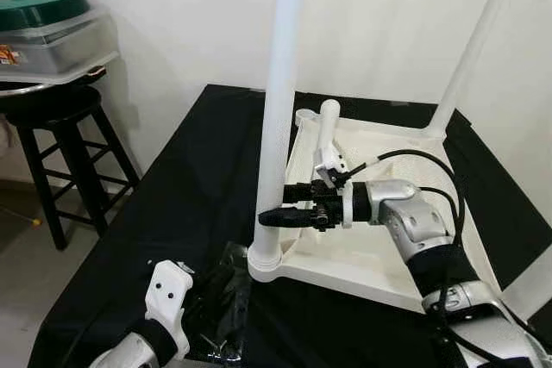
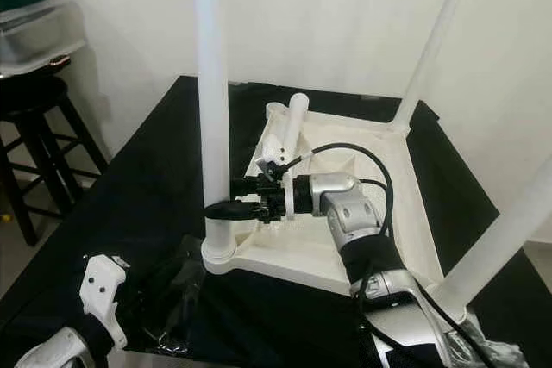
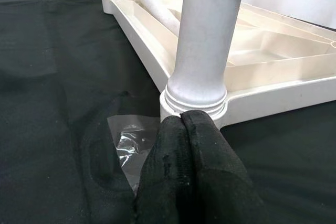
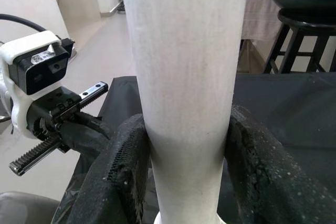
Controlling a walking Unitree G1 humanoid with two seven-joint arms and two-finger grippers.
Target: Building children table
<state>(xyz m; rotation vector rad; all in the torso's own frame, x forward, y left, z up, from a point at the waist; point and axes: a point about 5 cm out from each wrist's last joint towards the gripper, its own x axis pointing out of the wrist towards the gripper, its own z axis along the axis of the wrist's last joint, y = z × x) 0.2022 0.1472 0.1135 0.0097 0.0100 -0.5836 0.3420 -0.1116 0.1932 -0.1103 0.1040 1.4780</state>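
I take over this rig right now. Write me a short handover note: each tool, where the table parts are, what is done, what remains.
Right tool: shut on the near-left leg, low, just above its socket.
Left tool: shut, holding nothing, low over the black cloth near that corner, next to a clear plastic bag.
Tabletop: white, upside down on the cloth.
Done: three legs stand upright in corner sockets: near-left, far-right leg, near-right leg.
Left: the loose leg lies tilted inside the tabletop by the empty far-left socket. It probably goes there. I cannot tell whether the held leg is fully seated.
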